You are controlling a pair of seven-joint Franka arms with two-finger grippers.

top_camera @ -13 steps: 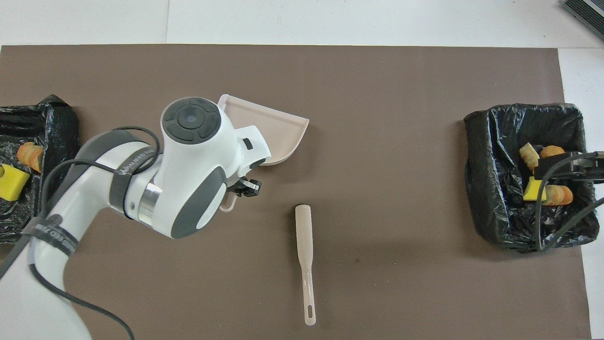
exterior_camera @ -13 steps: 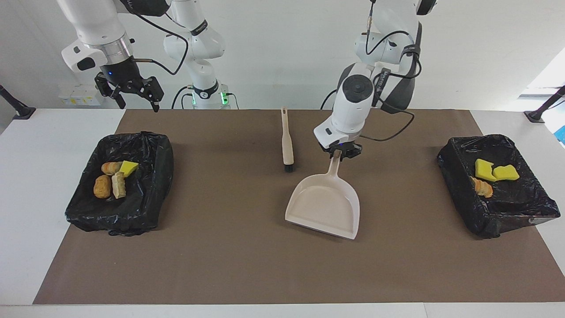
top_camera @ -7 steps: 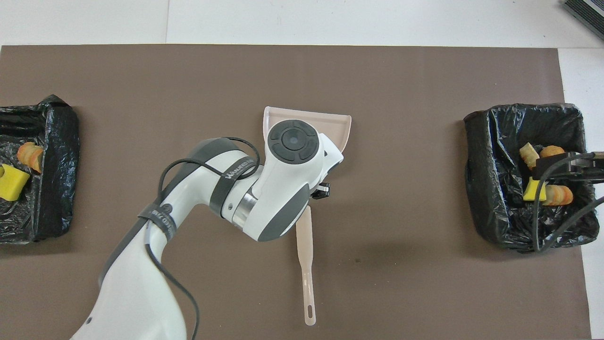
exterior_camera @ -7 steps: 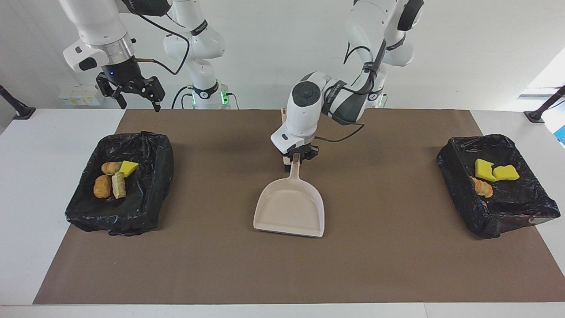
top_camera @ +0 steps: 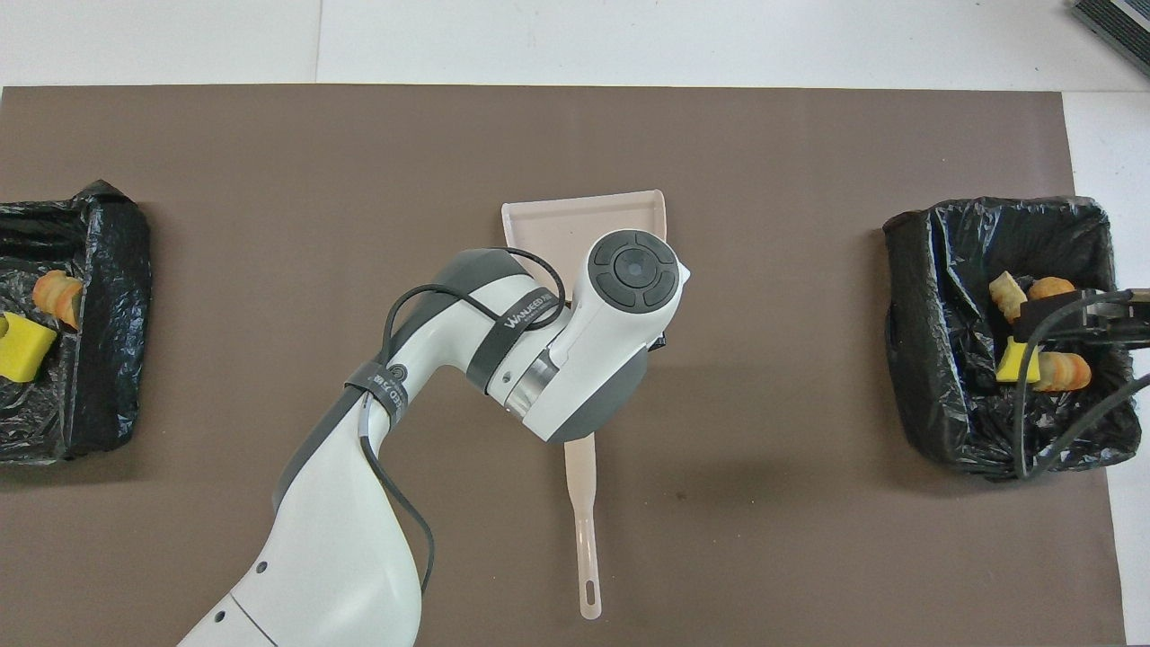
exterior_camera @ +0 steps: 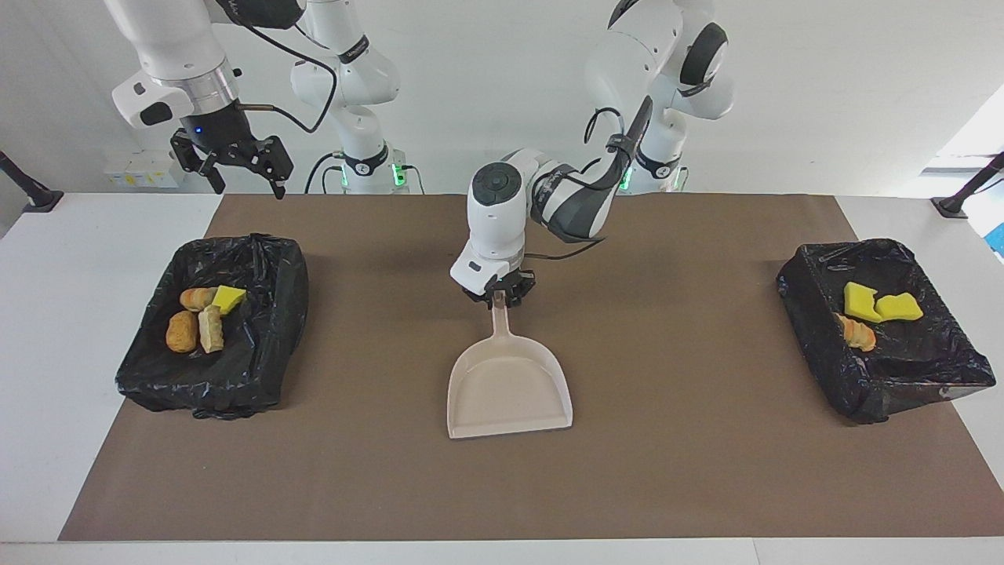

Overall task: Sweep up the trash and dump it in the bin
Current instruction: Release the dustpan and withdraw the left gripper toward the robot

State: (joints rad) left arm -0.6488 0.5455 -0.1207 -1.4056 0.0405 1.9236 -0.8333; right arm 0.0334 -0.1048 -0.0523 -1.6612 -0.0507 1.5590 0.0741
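Overhead, the left arm hides the left gripper and most of the brush. Facing, the gripper sits at the dustpan handle; whether it pinches cannot be told. Trash lies in both black-lined bins. The right gripper, fingers spread, waits over one bin.

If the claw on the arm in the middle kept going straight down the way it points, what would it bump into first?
The left gripper points down at the dustpan handle, right at its fingertips. It would likely press that handle first, with the brown mat beneath.
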